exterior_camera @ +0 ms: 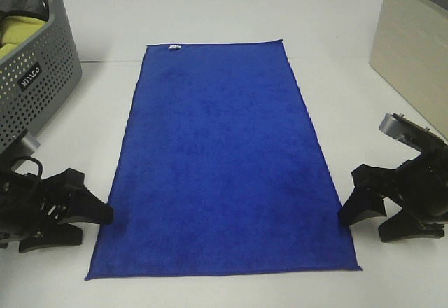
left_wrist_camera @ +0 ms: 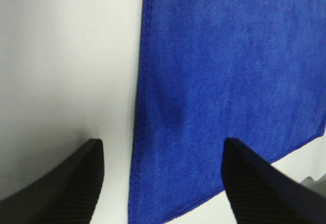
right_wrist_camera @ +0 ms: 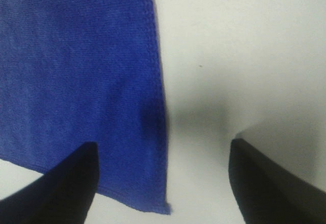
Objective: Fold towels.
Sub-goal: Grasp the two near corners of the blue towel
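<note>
One flat rectangular blue terry towel (exterior_camera: 220, 161).

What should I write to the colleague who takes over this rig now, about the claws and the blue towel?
Left claw: open, empty, straddling the left edge of the blue rectangular fabric towel near its front corner.
Right claw: open, empty, likewise at the right edge.
Towel lies flat, unfolded, on the white table.
Done: spread out.
To do: grip both corners, fold.
Grey perforated plastic basket, far left, holds yellow-green cloth.
</note>
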Controlling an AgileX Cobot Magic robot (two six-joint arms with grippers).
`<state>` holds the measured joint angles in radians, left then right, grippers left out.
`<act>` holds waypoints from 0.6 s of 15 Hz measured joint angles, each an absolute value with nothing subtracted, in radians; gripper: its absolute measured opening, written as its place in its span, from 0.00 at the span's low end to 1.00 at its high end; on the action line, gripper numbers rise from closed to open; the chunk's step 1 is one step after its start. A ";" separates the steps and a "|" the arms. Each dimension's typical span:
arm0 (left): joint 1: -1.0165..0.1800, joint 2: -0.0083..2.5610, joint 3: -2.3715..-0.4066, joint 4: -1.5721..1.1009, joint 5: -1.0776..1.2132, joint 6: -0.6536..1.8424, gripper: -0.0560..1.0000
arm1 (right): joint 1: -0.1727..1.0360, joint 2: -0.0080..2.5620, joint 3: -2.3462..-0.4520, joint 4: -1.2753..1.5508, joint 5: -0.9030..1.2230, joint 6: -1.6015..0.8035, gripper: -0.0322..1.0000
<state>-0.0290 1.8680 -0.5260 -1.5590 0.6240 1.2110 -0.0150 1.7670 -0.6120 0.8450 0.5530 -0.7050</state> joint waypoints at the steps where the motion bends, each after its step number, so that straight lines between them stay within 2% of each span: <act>1: -0.039 1.881 -0.530 -1.592 0.636 1.237 0.66 | -0.017 1.777 -0.612 0.880 0.566 -0.732 0.69; 5: -0.139 1.927 -0.576 -1.655 0.651 1.276 0.65 | -0.019 1.825 -0.622 0.969 0.615 -0.772 0.68; 9: -0.179 1.962 -0.628 -1.661 0.662 1.275 0.62 | -0.019 1.853 -0.632 1.004 0.646 -0.780 0.65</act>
